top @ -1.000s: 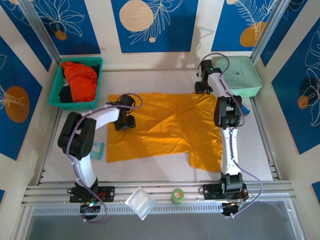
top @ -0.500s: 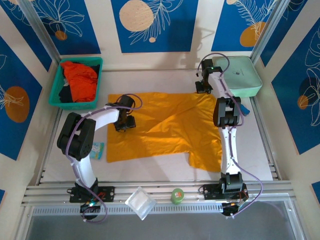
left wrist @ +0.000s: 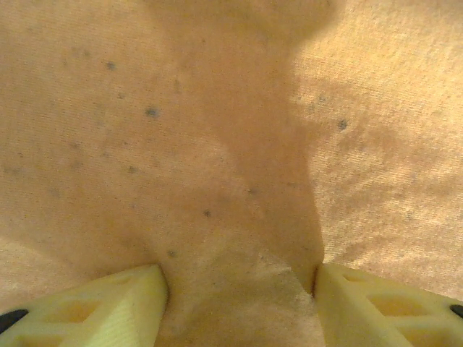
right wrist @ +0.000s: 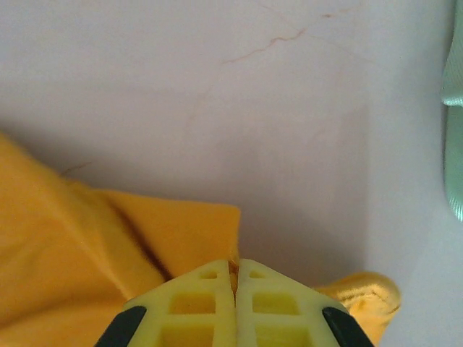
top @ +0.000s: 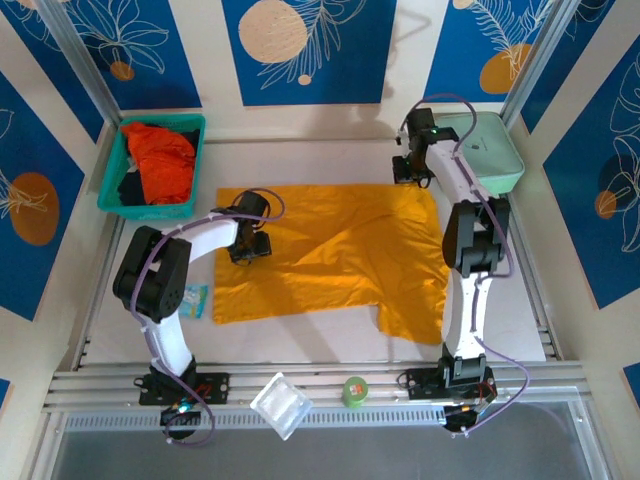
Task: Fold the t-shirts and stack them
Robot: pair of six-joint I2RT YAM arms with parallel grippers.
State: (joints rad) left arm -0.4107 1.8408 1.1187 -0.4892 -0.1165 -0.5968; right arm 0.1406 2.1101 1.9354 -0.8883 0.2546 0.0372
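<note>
The mustard-yellow t-shirt (top: 330, 250) lies spread flat on the white table. My left gripper (top: 248, 245) rests on its left part; in the left wrist view the left gripper (left wrist: 239, 278) stands open, with the yellow cloth (left wrist: 217, 130) bulging between the two fingers. At the shirt's far right corner my right gripper (top: 412, 172) is shut on the edge of the cloth. In the right wrist view the right gripper (right wrist: 235, 264) pinches a thin fold of the yellow shirt (right wrist: 87, 246). The red-orange t-shirt (top: 163, 160) lies crumpled in the teal basket (top: 145, 211).
A mint-green box (top: 490, 150) stands at the far right, close to my right gripper, and its edge (right wrist: 454, 144) is in the right wrist view. A clear plastic tub (top: 281, 404) and a green object (top: 354, 390) sit on the near rail. A small packet (top: 194, 300) lies left of the shirt.
My right gripper has shut on the shirt's far right corner and lifted it off the table. The left gripper has stayed in place.
</note>
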